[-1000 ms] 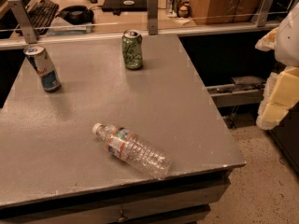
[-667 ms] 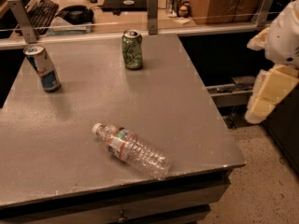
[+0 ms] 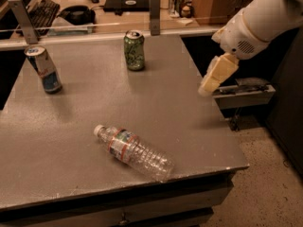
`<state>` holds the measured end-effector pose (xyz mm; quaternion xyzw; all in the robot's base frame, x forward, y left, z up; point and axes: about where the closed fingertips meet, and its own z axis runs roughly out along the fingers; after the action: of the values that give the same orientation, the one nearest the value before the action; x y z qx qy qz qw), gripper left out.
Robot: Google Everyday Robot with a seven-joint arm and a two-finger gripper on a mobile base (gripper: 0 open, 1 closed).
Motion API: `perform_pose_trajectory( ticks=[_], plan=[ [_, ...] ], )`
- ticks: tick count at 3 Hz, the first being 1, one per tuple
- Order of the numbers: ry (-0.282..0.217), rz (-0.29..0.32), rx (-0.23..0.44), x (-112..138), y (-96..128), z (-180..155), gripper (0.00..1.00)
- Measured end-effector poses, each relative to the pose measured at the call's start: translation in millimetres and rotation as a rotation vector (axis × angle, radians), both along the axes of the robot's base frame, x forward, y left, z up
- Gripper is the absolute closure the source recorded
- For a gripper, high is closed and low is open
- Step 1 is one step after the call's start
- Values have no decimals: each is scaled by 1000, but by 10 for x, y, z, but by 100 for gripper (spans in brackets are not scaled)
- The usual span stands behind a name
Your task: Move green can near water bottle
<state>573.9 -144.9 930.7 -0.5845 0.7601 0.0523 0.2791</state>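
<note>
The end effector (image 3: 215,77) hangs over the right-hand edge of the grey counter (image 3: 94,103), at the end of a white arm (image 3: 258,22) that reaches in from the upper right corner. It shows as a cream-coloured piece slanting downward, its tip the lowest part and the part nearest the counter. It is fully open, and it touches neither can nor bottle.

The green can (image 3: 134,50) stands upright well to the left of the end effector and a little farther back, near the counter's rear edge, silver top up. The water bottle (image 3: 135,152) lies on its side, left of the end effector and nearer the camera, toward the counter's front edge. Its white cap points to the upper left, and its clear ribbed base points to the lower right, close to the front rim. Can and bottle are well apart, with bare counter between them.

A blue-and-silver can (image 3: 43,69) stands farthest from the end effector, beyond the green can at the counter's left side. Just below and to the right of the end effector, off the counter, sits a grey metal ledge (image 3: 244,94), with speckled floor (image 3: 270,174) lower still. Far across from the end effector, behind the counter's rear rail, a dark keyboard (image 3: 41,8) rests on a desk
</note>
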Motion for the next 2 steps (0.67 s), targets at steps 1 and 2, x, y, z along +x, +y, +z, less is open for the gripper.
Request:
perform_pose_trajectory(
  ticks=[1,2],
  plan=[
    [-64,8,101,544,352,28,0],
    [-64,8,101,544,352,28,0]
  ],
)
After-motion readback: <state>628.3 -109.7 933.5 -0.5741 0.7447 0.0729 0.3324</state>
